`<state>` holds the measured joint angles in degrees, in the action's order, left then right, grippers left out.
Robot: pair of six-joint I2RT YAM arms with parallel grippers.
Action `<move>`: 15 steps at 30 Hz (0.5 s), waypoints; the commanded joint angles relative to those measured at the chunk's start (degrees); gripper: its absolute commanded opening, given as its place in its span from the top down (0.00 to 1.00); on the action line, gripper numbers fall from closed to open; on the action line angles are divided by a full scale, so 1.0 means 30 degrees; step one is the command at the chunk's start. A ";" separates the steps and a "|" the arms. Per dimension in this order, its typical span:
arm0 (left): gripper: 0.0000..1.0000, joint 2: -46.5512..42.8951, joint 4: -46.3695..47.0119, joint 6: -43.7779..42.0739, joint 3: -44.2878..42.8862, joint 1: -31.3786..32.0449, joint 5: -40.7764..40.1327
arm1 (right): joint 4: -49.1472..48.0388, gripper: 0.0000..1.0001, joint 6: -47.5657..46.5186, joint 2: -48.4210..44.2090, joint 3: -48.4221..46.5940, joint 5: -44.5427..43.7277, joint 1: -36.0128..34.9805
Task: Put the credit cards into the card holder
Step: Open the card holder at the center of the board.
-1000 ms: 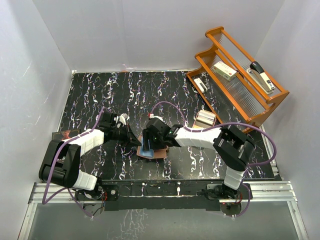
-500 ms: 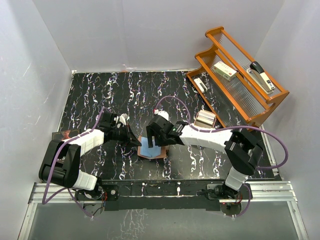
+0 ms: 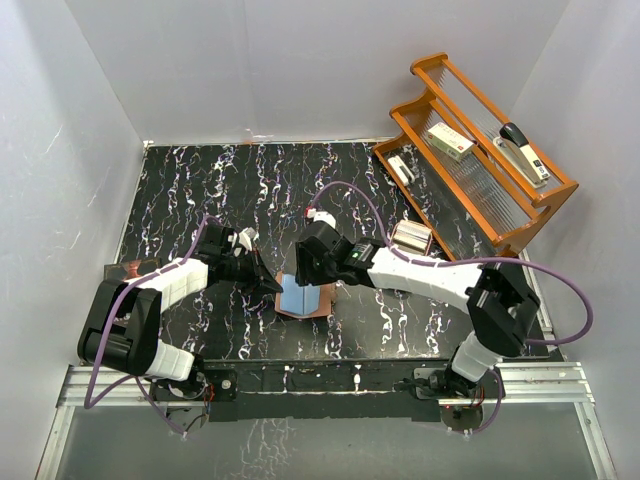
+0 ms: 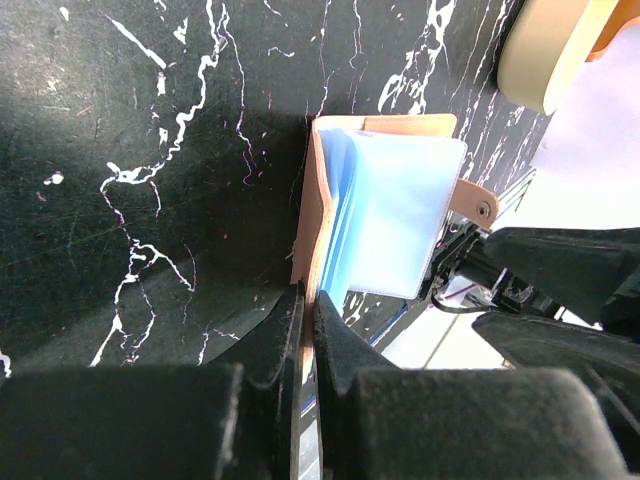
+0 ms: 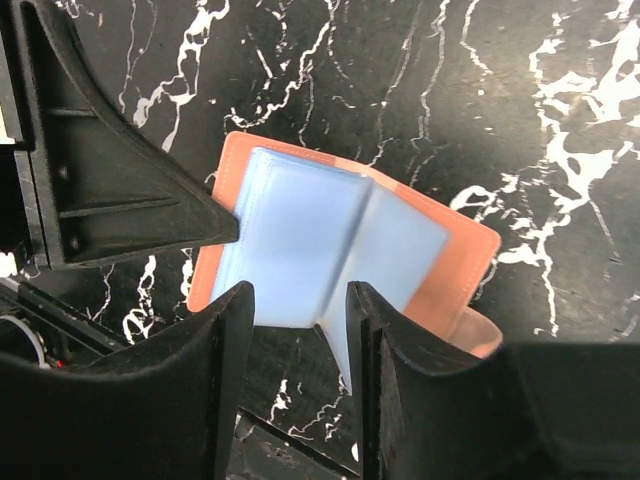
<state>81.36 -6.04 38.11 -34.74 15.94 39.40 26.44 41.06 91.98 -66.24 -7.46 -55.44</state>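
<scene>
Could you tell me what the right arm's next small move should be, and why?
I would probably lift the right gripper straight up and clear. Its jaws are open and empty over the card holder, which lies spread open with the left gripper pinching its edge, so it looks ready for a card.

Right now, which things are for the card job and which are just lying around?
For the job: card holder, lying open; left claw pinching its edge; right claw open above it.
Just lying about: wooden rack, stapler, small box on the rack.
</scene>
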 commanded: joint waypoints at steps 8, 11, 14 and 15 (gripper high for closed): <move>1.00 -0.0164 -0.0079 0.0342 0.0190 0.0087 -0.0011 | -0.3129 0.60 0.0501 0.2157 0.1096 0.1984 -0.0002; 1.00 -0.0347 0.0087 0.0570 0.0257 0.0092 0.0020 | -0.3376 0.54 0.0589 0.2465 0.1388 0.2308 0.0022; 1.00 -0.0474 -0.0016 0.0517 0.0180 0.0076 -0.0020 | -0.3477 0.52 0.0583 0.2473 0.1522 0.2351 0.0002; 1.00 -0.0464 -0.0070 0.0464 0.0158 0.0090 -0.0027 | -0.3483 0.52 0.0607 0.2473 0.1562 0.2266 -0.0005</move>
<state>81.34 -5.82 39.00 -34.61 15.94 39.05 20.29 42.41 100.09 -61.89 -1.08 -55.44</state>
